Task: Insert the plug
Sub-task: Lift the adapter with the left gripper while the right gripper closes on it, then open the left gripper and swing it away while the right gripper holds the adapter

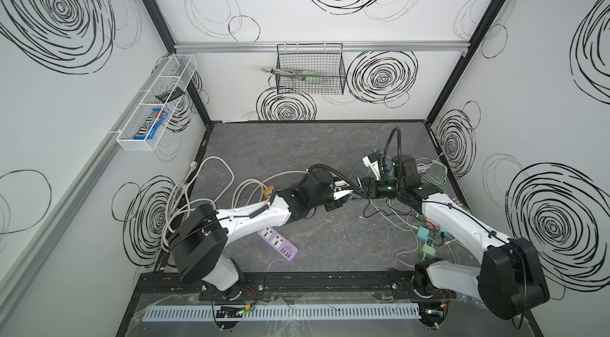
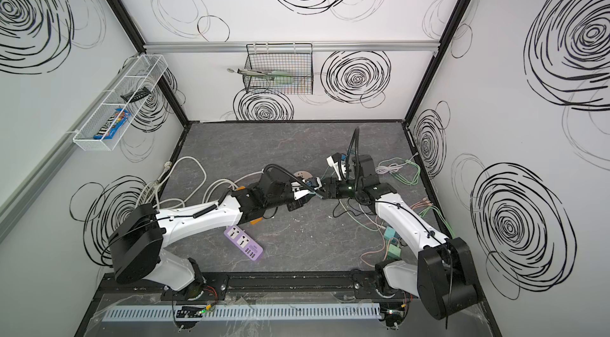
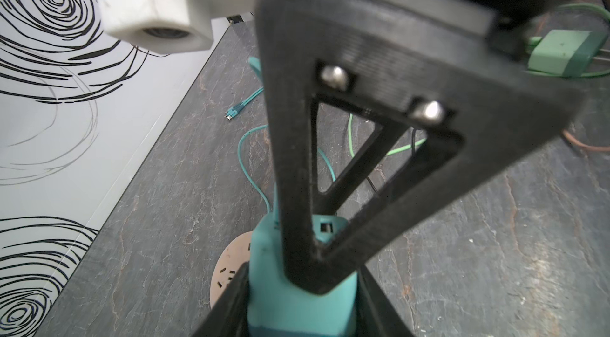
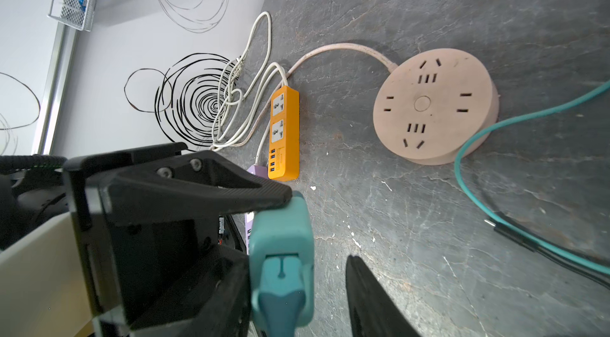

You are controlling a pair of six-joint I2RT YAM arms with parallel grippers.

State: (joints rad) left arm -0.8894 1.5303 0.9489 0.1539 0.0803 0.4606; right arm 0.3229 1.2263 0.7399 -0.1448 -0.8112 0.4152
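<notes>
Both grippers sat nose to nose mid-frame: left gripper (image 1: 345, 194) clamped the adapter (image 4: 280, 226), right gripper (image 1: 361, 191) jaws apart by the plug (image 4: 280, 282).

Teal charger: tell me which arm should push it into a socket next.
Left, likely. The left pincer grips the teal charger, close by the round pink socket hub; the right pincer shows no hold on it.

Teal plug block (image 4: 280, 229): rounded, rectangular, gripped in the left hand (image 4: 265, 234) above desk (image 4: 429, 252) centre, teal cable connector (image 4: 280, 289) at one end. Round pink socket hub (image 4: 435, 107): flat on the desk just beyond, slots up.
</notes>
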